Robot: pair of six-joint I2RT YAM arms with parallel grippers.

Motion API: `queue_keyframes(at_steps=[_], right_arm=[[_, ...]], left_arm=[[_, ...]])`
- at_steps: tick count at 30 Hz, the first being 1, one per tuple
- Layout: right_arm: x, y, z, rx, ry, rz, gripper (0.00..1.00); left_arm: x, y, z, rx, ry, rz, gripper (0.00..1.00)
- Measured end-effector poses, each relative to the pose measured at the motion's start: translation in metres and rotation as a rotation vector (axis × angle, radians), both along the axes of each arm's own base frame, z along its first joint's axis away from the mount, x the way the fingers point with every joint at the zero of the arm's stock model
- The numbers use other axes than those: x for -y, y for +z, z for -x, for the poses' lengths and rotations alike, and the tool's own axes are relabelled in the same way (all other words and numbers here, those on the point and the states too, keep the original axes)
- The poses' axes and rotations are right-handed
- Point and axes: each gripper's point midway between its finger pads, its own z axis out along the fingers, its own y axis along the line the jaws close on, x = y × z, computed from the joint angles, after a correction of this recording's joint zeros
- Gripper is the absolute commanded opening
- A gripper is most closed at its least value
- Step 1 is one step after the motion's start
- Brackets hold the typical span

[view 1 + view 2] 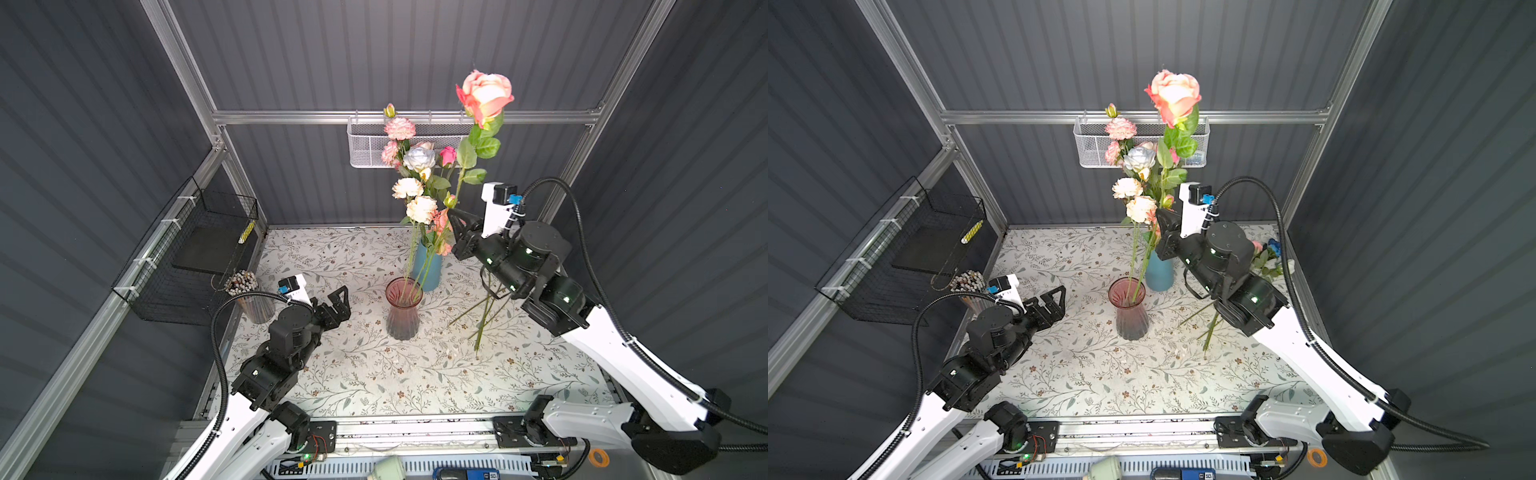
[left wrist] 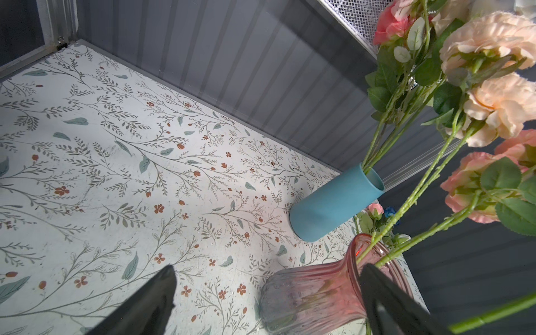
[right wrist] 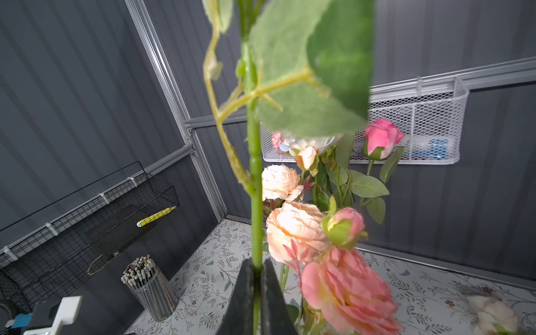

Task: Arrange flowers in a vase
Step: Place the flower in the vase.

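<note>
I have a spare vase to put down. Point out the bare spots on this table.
Widest: the table's near strip, in front of the pink vase. Also the far-left stretch between the pencil cup, back wall and blue vase. Crowded: the right side, where loose stems lie under the right arm.

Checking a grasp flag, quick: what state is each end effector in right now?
Left end effector: open, holding nothing.
Right end effector: closed on the stem of the tall pink rose.
</note>
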Motion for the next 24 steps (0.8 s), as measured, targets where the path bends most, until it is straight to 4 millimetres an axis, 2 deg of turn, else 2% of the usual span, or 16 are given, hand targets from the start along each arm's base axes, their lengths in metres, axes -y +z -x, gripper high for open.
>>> queue_keyframes(at_steps=[6, 10, 15, 24], right_arm=[[-0.020, -0.022, -0.023, -0.009, -0.012, 0.077, 0.05], [-0.025, -0.029, -0.029, -0.010, -0.015, 0.098, 0.05], [-0.030, -0.039, -0.024, 0.003, -0.002, 0.107, 0.05], [-0.051, -0.099, -0.007, -0.042, 0.065, 0.195, 0.08]], left_arm=[[0.000, 0.002, 0.002, 0.003, -0.003, 0.018, 0.99], [0.014, -0.008, -0.002, -0.044, -0.051, 0.028, 0.99], [0.028, -0.019, -0.007, -0.088, -0.097, 0.031, 1.00], [0.035, -0.011, -0.008, -0.061, -0.126, 0.059, 1.00]])
